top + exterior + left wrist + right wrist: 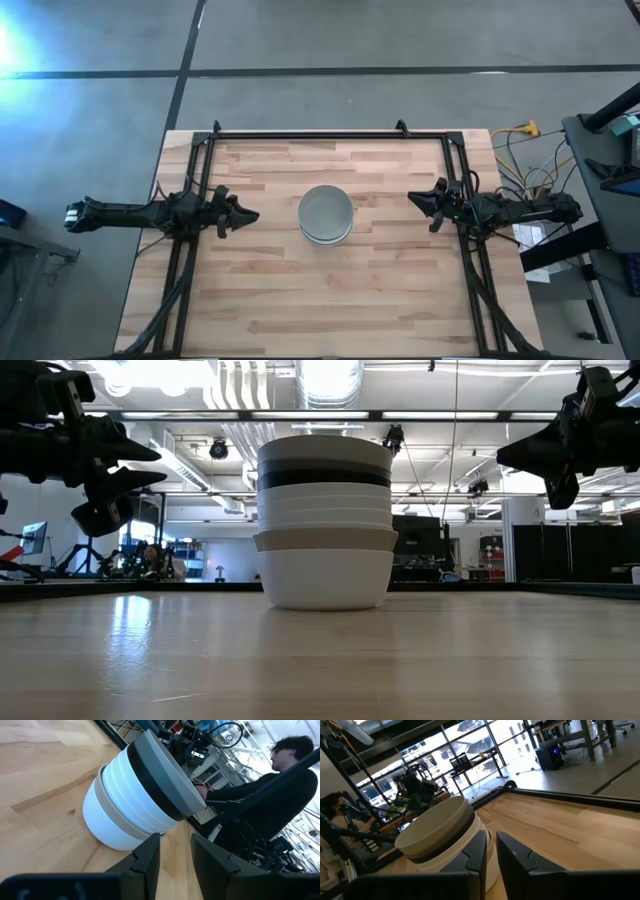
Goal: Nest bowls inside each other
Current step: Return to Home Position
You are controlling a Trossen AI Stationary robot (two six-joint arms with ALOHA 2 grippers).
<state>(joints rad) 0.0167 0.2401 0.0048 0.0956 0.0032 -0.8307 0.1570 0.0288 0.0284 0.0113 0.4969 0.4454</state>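
Left tool point(250, 215) parted, empty, left of stack | right tool point(415, 200) narrowly parted, empty, right of stack | bowls point(325, 213) nested in one stack, table point(300, 300) centre | risk: an arm sweep or table jolt could topple the tall stack.

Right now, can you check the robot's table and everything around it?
Surface: pale wooden plank table, no spills seen.
Job's things: stack of nested round bowls at the middle, white lowest, grey on top.
Clutter: nothing seen.
Pincers: left pincer and right pincer open, holding nothing, either side of the stack, apart from it.
Cables: loose wires with a yellow plug beyond the table's right edge.
Surroundings: person in dark clothes beyond the table.
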